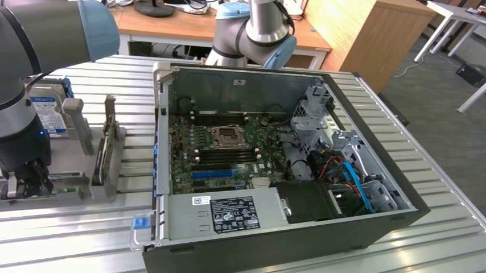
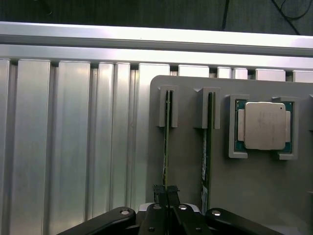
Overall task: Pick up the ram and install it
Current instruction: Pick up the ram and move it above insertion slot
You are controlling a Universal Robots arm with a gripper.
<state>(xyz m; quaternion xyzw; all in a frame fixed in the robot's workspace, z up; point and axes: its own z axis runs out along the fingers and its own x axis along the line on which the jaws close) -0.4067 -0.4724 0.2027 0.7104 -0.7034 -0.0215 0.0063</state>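
while the arm is reaching down at the exterior view's left, the gripper is sitting low in the grey holder on the slatted table, with the blue-labelled hard drive and the bracketed card standing just beside it. the open computer case is lying well apart toward the exterior view's right, its motherboard facing up. in the wrist view, the ram is standing on edge in the holder and showing as a thin green line. the fingertips are pinching it from both faces, the jaws being drawn almost fully together with only the board's thickness between them. the long axis of the ram is running straight away from the gripper, its far end sitting in a slotted post of the holder, while the part beyond the fingers is being hidden by the gripper body. a second stick is lying parallel and just beside, untouched, and a processor is resting in its own recess farther along. judging from this, the ram is being held but is not yet lifted out of its slot.
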